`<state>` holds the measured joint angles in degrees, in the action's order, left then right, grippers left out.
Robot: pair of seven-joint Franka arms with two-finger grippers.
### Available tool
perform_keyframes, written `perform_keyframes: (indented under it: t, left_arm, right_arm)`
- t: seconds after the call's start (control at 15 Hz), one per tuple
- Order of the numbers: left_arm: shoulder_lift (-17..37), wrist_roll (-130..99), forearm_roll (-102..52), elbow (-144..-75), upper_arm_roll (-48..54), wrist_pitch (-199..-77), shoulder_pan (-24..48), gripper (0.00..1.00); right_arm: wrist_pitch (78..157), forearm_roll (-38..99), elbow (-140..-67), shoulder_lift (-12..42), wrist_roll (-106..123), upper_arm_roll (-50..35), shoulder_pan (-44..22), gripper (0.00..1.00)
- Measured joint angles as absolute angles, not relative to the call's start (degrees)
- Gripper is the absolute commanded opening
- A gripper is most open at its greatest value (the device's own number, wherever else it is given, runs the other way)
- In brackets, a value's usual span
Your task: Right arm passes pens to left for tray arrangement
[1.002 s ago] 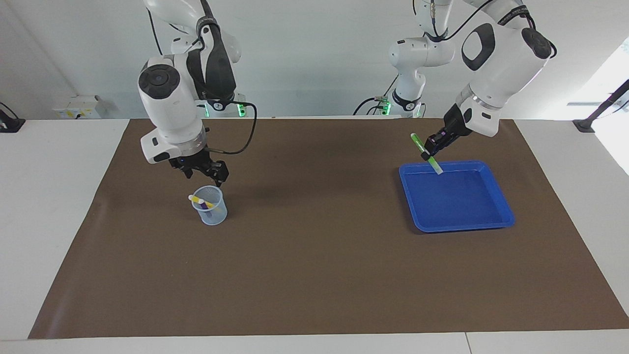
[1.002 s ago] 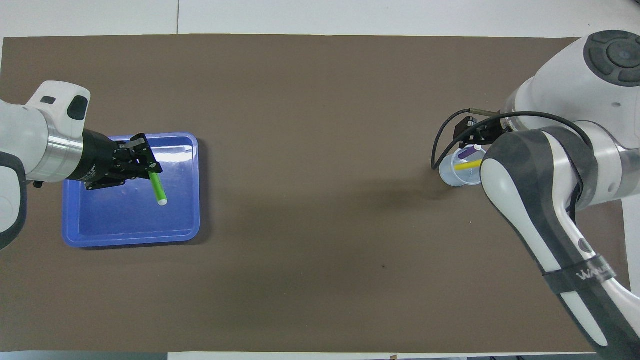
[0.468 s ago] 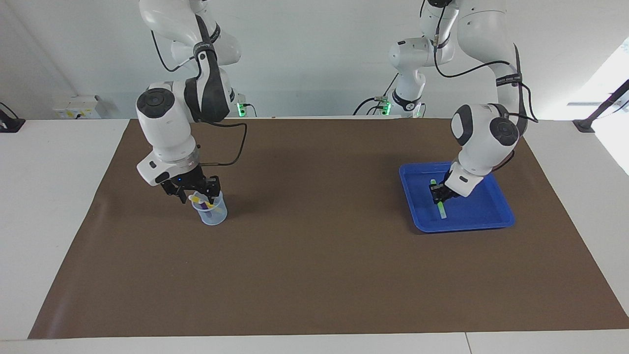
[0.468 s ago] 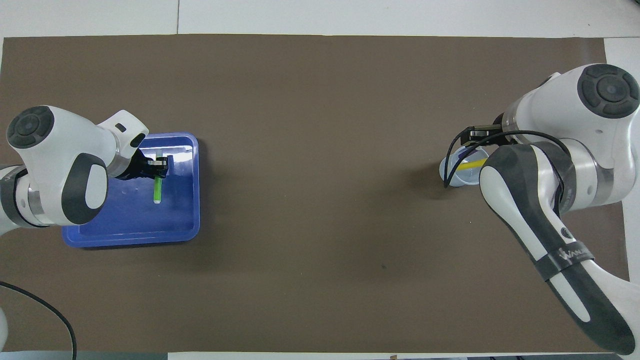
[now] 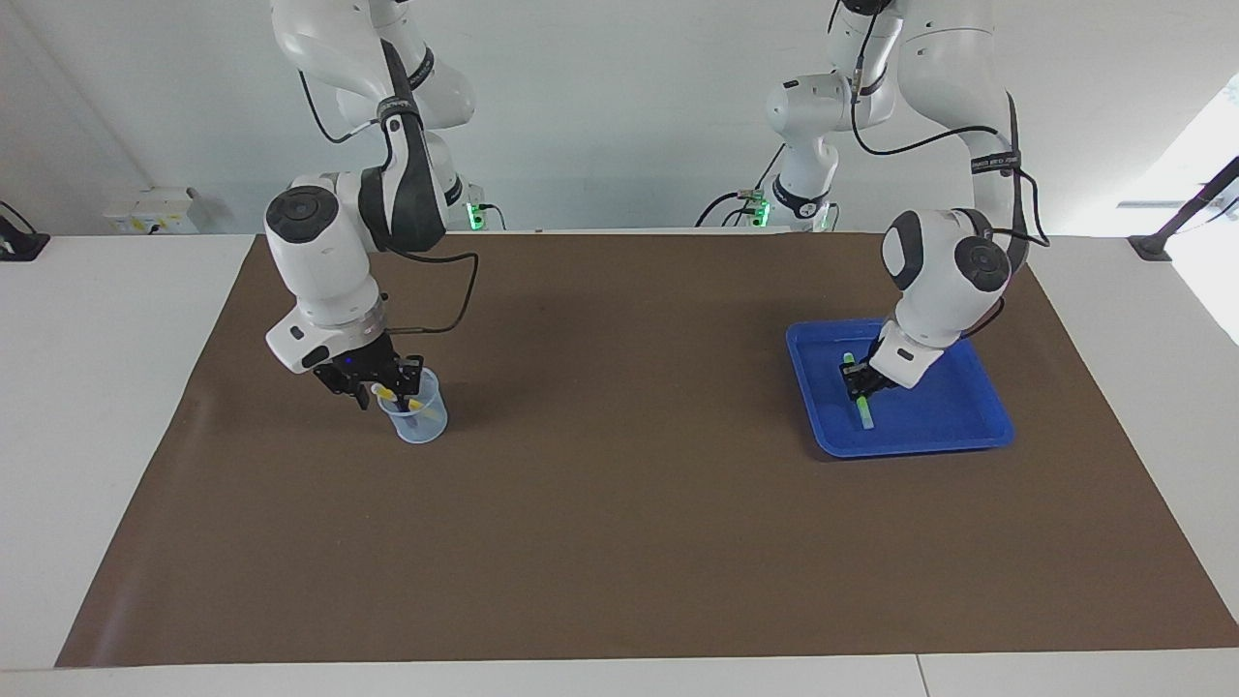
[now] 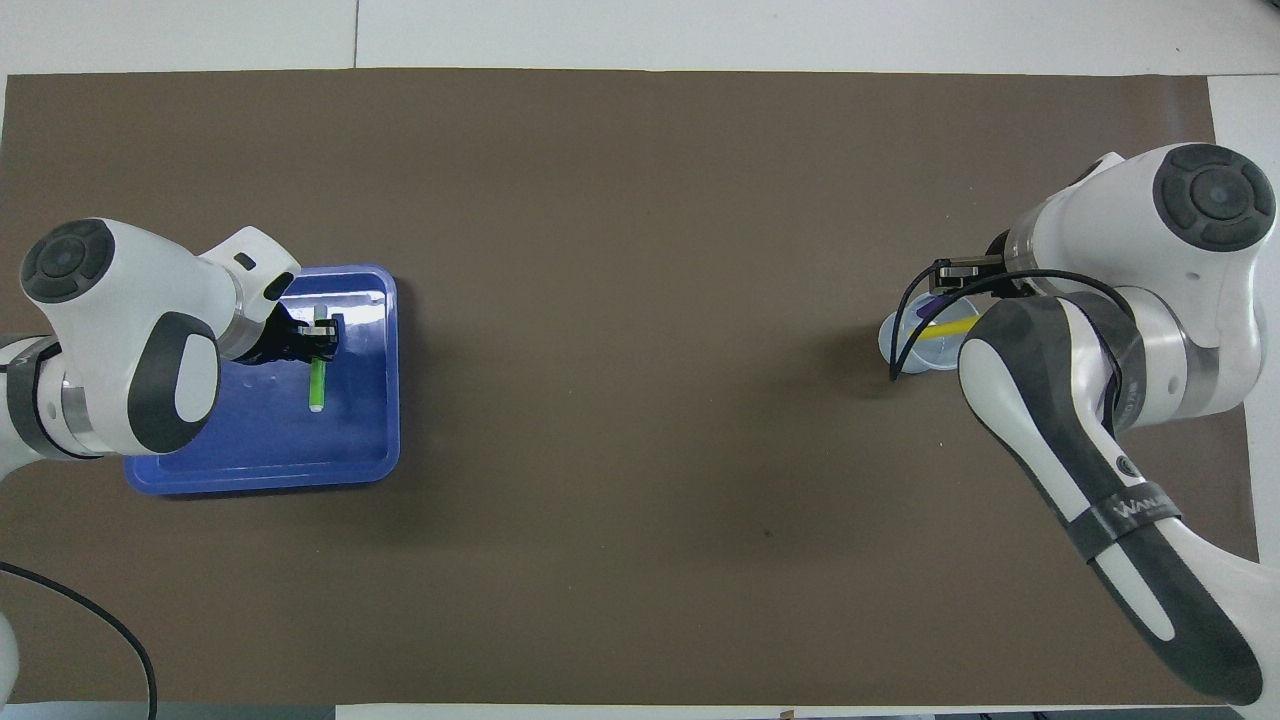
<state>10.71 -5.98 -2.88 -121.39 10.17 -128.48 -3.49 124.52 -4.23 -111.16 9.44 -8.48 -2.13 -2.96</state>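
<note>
The blue tray (image 5: 944, 411) (image 6: 250, 440) lies toward the left arm's end of the table. My left gripper (image 5: 856, 385) (image 6: 322, 345) is down inside it, shut on the upper half of the green pen (image 5: 862, 411) (image 6: 317, 385), whose whitish tip points away from the robots, low over the tray floor. My right gripper (image 5: 385, 382) is down at the rim of the translucent cup (image 5: 423, 423) (image 6: 900, 345), at the upper end of the yellow pen (image 5: 395, 394) (image 6: 950, 328). The purple pen (image 6: 930, 305) leans in the cup beside the yellow one.
A brown mat (image 5: 619, 503) covers most of the white table. The right arm's black cable (image 5: 455, 310) loops over the mat beside the cup. The right forearm (image 6: 1060, 420) hides part of the cup from above.
The left arm swung down from above the tray's rim and lowered the green pen into the tray. The right gripper dropped from above the cup to the yellow pen's upper end.
</note>
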Motion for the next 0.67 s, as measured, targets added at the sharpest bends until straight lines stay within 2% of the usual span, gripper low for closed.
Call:
perform_keyframes:
  t: [0.33,0.4,0.47,0.67]
  left_arm:
    - [10.6,-7.9,-2.9,-122.5,10.2,-128.5,-3.5,0.0]
    - [10.6,-7.9,-2.9,-122.6,10.2,-128.5,-3.5,0.73]
    - [10.6,-7.9,-2.9,-122.7,10.2,-128.5,-3.5,1.0]
    - [10.6,-8.0,-2.9,-122.7,10.2,-128.5,-3.5,1.0]
  right_arm:
    - [124.8,-4.2,-111.3,9.4,-8.5,-2.7,-3.4,0.15]
    - [125.2,-4.2,-111.3,9.4,-8.5,-3.0,-3.4,0.01]
    - [125.6,-4.2,-111.3,9.4,-8.5,-3.3,-3.4,0.0]
    - [125.8,-4.2,-111.3,9.4,-8.5,-3.5,-3.4,0.0]
